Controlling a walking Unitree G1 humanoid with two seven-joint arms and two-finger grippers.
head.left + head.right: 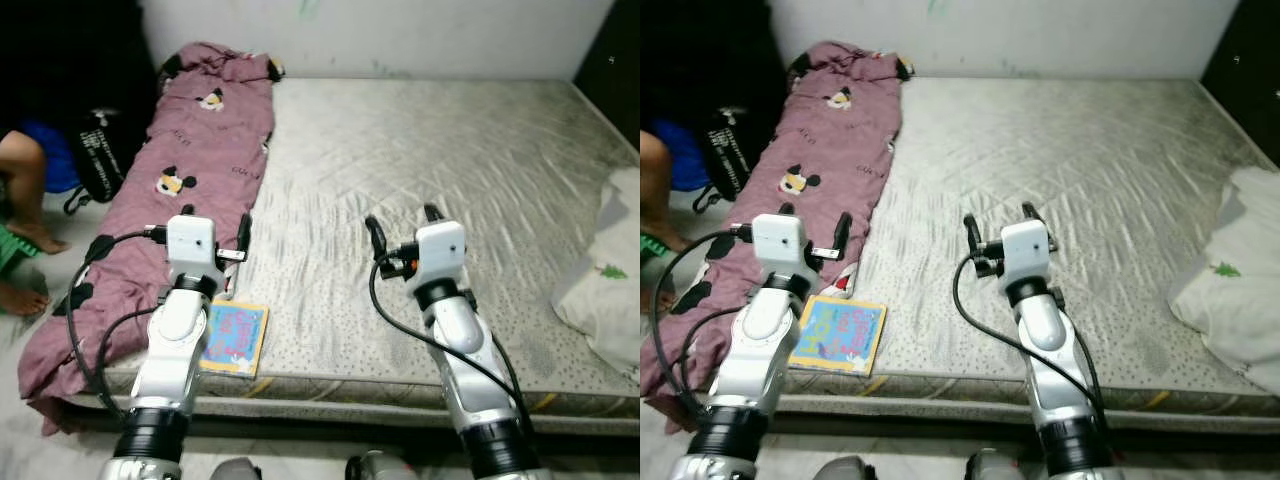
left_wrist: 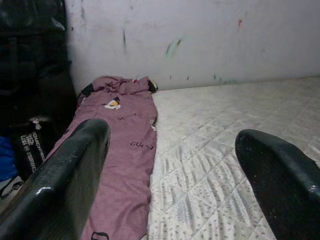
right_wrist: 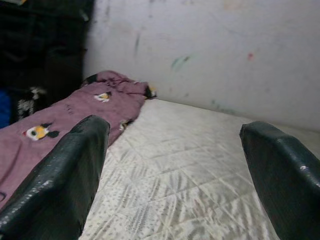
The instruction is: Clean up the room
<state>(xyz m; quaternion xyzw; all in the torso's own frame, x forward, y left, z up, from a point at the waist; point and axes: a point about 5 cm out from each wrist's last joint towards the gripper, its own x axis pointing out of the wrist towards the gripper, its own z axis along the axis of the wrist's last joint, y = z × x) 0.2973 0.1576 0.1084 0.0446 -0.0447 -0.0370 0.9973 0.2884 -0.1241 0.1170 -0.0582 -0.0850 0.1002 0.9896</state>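
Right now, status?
Left gripper and right gripper open, empty, above the mattress. Pink blanket and book untouched. Nothing in the way.

Blanket [image 1: 205, 150] lies along mattress [image 1: 420, 180] left edge, book [image 1: 233, 338] nearest.

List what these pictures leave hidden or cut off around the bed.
- Colourful book: its near left corner is covered by the left arm in the left eye view.
- White cloth: cut off by the right edge of the left eye view.
- Person: just a leg and feet, cut by the left edge.
- Pink blanket: its lower end hangs off the mattress.
- Black bag: lettering too small to read.
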